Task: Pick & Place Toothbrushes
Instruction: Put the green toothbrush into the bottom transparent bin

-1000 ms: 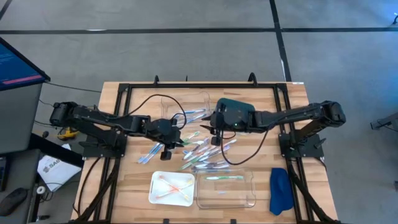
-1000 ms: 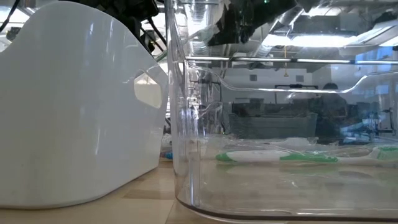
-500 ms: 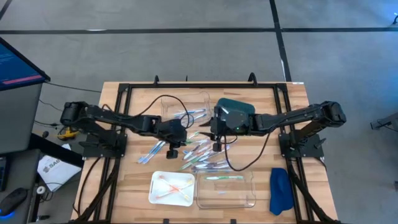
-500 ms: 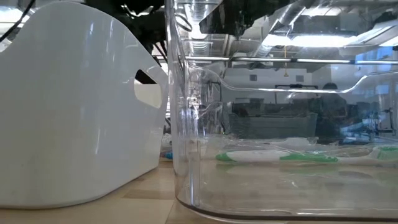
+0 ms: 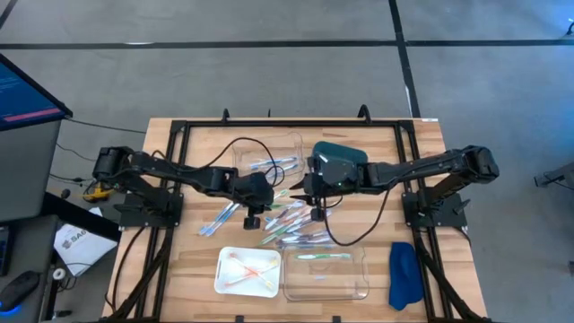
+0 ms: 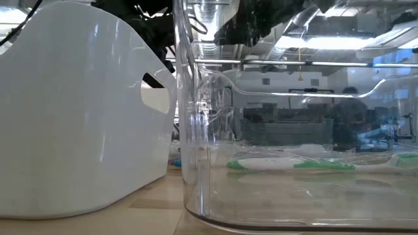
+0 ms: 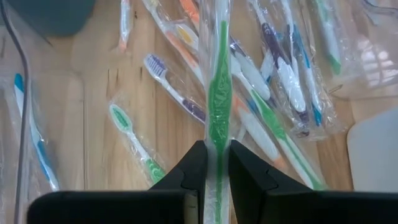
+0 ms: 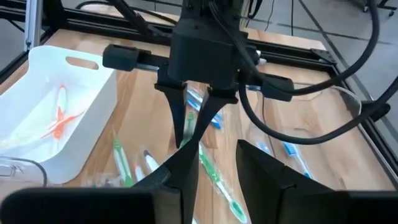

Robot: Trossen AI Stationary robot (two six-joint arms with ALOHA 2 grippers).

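The left hand (image 5: 269, 199), now further in toward the desk's (image 5: 190, 269) centre, grips a green toothbrush (image 7: 217, 106) above the pile (image 5: 291, 220), ready for sorting, while the right hand (image 5: 309, 199) hovers open at its 3 o'clock.

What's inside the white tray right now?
The white tray holds a few orange toothbrushes, lying crossed. In the low view its wall hides the contents; the right wrist view shows only part of the inside.
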